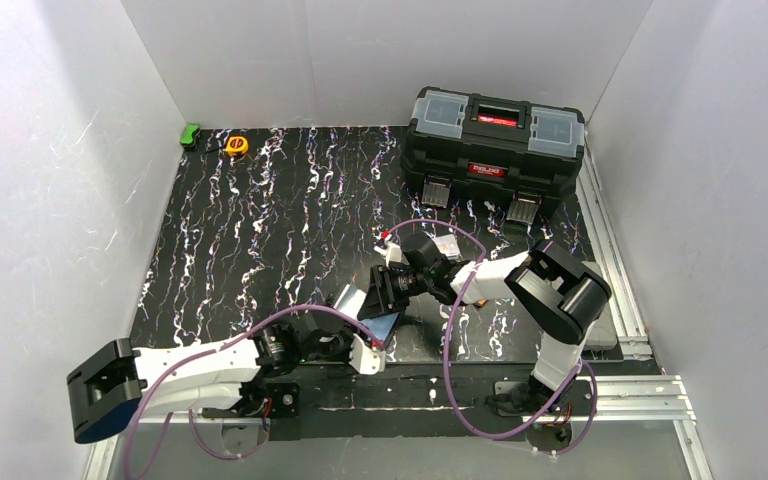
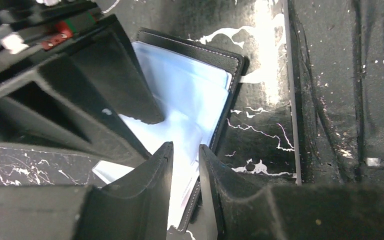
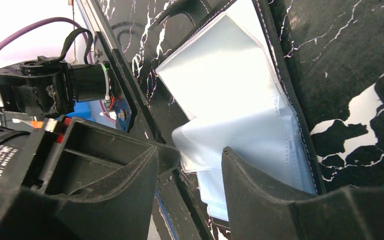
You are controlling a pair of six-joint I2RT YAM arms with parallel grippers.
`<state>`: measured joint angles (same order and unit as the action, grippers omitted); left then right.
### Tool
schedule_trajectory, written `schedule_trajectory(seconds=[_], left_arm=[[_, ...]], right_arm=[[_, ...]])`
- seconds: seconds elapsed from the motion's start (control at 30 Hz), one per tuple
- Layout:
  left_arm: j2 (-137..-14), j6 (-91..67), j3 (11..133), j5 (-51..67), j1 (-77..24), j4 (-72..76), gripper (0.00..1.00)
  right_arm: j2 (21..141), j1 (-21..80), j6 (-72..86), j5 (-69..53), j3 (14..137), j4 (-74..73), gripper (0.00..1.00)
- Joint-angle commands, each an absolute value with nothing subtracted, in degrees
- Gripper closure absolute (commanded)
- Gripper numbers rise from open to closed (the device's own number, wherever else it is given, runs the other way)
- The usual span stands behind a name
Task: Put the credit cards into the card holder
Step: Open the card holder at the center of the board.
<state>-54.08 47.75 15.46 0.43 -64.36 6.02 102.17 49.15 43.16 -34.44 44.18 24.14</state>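
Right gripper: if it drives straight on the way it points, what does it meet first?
Probably the clear sleeves of the card holder, just ahead of its fingers; depth is unclear.

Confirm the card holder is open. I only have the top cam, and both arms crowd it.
Observer: Open. The left wrist view shows the card holder spread, its bluish sleeves facing up.
Operator: Left gripper on it?
Observer: Yes. The left gripper has its fingers close together astride the holder's stitched edge, apparently pinching it.
Operator: Right one carrying a card?
Observer: No card seen. The right gripper stands open, with a loose clear sleeve between its fingers.
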Motion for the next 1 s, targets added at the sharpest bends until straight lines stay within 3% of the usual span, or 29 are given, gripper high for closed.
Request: schedule_trajectory(seconds=[0.0, 0.2, 0.97], left_arm=[[-48.75, 45.92, 17.34, 1.49, -65.02, 2.23, 0.75], [-46.46, 44.93, 16.62, 2.33, -65.03, -2.33, 0.75], [-54.15, 49.32, 14.61, -5.75, -65.04, 8.39, 0.78]], right_arm=[[101.69, 49.31, 42.71, -34.19, 45.18, 25.07, 0.43], [101.34, 49.31, 42.82, -33.75, 44.82, 25.28, 0.42], [99.19, 48.93, 42.94, -33.46, 43.99, 25.53, 0.38]])
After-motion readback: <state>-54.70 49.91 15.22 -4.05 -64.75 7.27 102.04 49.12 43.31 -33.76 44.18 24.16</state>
